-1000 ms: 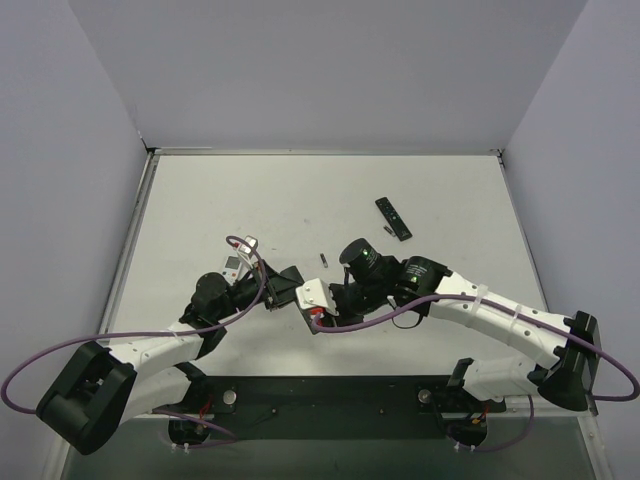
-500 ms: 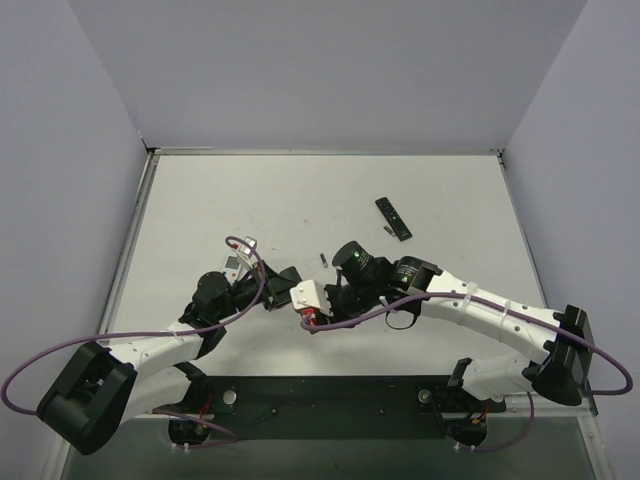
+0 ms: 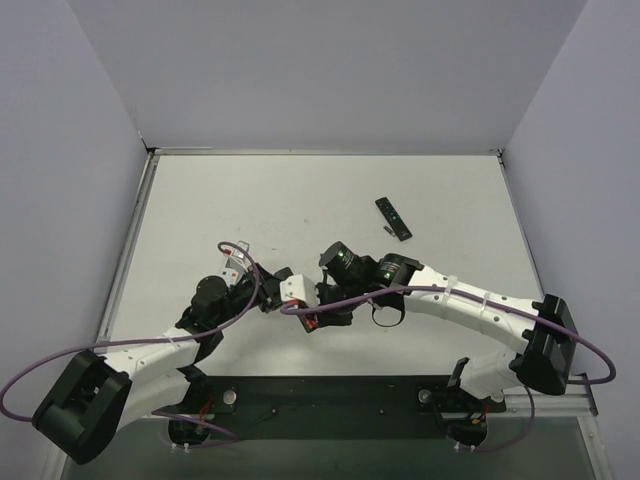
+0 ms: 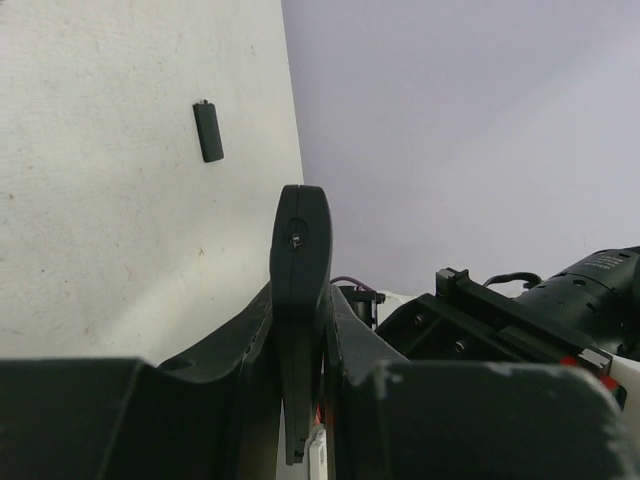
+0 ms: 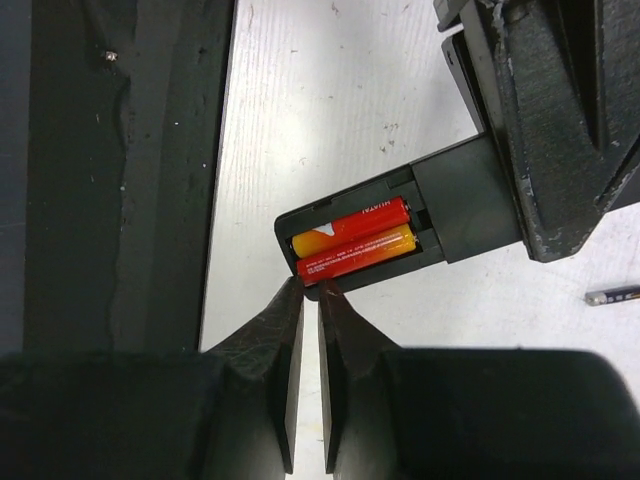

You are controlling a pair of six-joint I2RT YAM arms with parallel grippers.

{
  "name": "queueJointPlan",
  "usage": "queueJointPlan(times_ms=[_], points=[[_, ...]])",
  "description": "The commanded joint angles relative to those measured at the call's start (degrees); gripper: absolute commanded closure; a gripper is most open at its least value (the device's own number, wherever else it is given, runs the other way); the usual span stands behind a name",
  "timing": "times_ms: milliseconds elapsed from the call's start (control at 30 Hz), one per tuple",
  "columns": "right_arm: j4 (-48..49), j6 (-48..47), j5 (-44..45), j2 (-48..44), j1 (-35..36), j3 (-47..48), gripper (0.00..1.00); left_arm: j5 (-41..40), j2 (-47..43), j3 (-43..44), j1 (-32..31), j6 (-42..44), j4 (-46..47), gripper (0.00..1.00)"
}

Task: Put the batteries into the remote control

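Left end effector is clamped on the remote control, open bay facing the right wrist camera, probably to steady it for loading. Two red batteries lie side by side in the bay, dead centre. Right end effector sits at 6 o'clock of the bay, closed to a sliver and gripping nothing, tips at the lip, likely to nudge the near cell home. Loose dark grey cell at 3 o'clock is cut off by the frame. Flat black piece lies on the table at 11 o'clock in the left wrist view: cover or second remote, can't tell. Full seating unclear.

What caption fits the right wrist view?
Two red batteries seated in the remote, right gripper closed at its edge.
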Motion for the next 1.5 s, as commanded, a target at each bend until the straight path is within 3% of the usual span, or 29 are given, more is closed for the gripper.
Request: queueJointPlan(times_ms=[0, 500, 667, 767, 800, 867, 933, 1167, 1300, 1467], points=[[3.90, 4.16, 2.35, 4.31, 1.30, 2.24, 0.98, -0.21, -3.58, 2.00, -1.39, -4.95, 9.13, 1.00], [3.20, 14.89, 11.40, 10.39, 1.91, 7.78, 1.00, -0.91, -5.87, 1.74, -1.66, -2.94, 8.87, 1.00], [3.02, 18.57, 14.48, 6.01, 1.65, 7.25, 1.00, -4.15, -7.71, 0.25, -1.57, 4.09, 3.51, 1.00], [3.19, 21.83, 18.34, 1.71, 0.77, 6.11, 0.92, -8.54, -8.94, -2.21, -1.13, 7.87, 0.70, 1.00], [3.37, 24.10, 21.14, 0.55, 0.16, 4.89, 0.83, -10.73, -9.21, -3.87, -0.95, 8.66, 0.69, 1.00], [3.46, 26.83, 23.70, -2.52, -2.82, 2.87, 0.76, -12.50, -9.82, -5.55, -0.25, 9.29, 0.16, 1.00], [3.37, 30.60, 25.55, -4.28, -5.81, -1.33, 0.63, -14.35, -10.18, -7.83, 0.28, 8.85, 1.56, 1.00], [1.79, 43.34, 28.73, -8.95, -25.64, -12.33, 0.33, -17.08, -12.81, -9.60, 1.24, 8.93, 0.78, 1.00], [-0.93, 49.16, 27.85, -6.41, -33.57, -14.46, 0.30, -17.61, -14.04, -9.95, 1.42, 9.11, -0.63, 1.00], [-1.12, 50.40, 26.71, -0.88, -37.98, -15.16, 0.30, -17.61, -14.83, -10.30, 1.68, 8.76, -1.95, 1.00]])
